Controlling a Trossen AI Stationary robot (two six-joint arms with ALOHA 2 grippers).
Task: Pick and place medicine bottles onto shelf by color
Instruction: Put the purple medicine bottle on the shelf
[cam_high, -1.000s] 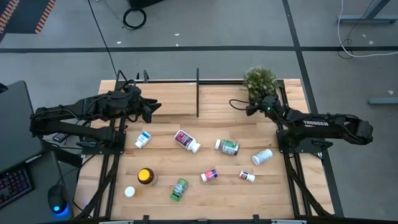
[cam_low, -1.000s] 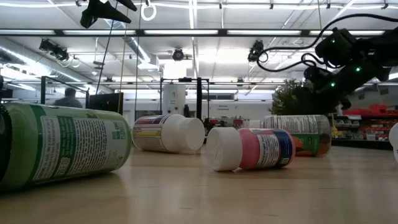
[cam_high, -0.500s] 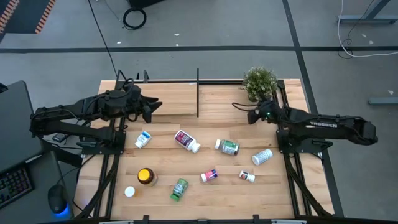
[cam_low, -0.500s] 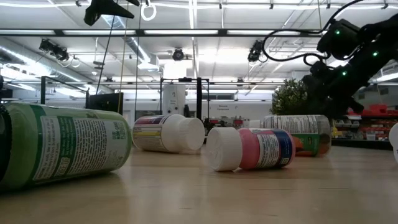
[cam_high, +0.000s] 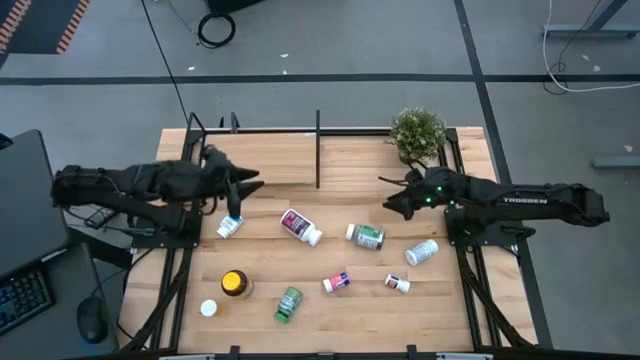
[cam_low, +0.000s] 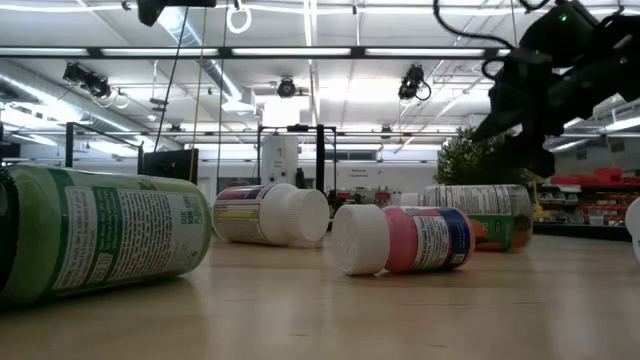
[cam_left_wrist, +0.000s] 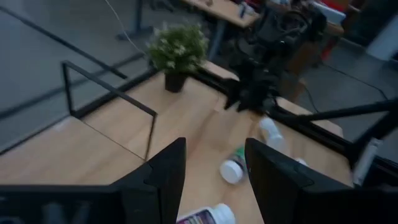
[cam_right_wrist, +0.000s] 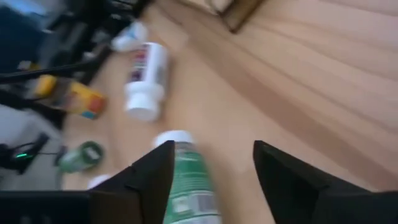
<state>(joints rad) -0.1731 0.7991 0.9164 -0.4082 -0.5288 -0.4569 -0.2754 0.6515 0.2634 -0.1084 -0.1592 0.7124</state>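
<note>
Overhead, nine pill bottles lay on their sides or stood across the front half of the table (cam_high: 330, 165), none yet on the shelf (cam_high: 318, 150), the black-rod frame along the table's back edge. The right gripper (cam_high: 392, 203) hung just behind and beside the green-labelled bottle (cam_high: 365, 236) near the middle of the table, its fingers (cam_right_wrist: 292, 177) parted with nothing between them; its wrist view showed that bottle's white cap (cam_right_wrist: 172, 137) in the gap ahead, which suggested a lined-up approach for a pick. That bottle lay flat, its long axis running roughly left to right, cap toward the table's left edge.

The left gripper (cam_high: 240, 192) hovered behind the blue-labelled bottle (cam_high: 230, 224) near the left edge, fingers (cam_left_wrist: 163, 174) apart and empty, seemingly poised over its own side of the table. The magenta-labelled bottle (cam_high: 300, 226) lay diagonally, cap toward the front right. Farther front sat the amber bottle (cam_high: 235, 284) with its yellow cap up, a small white bottle (cam_high: 208, 308) by the front-left corner, a green bottle (cam_high: 288, 303) lying near the front edge, a pink-and-blue bottle (cam_high: 336, 282), a small white bottle (cam_high: 398, 284) and a white bottle (cam_high: 421, 251) toward the right edge. A potted plant (cam_high: 417, 133) stood at the back-right corner, clear of the shelf.
</note>
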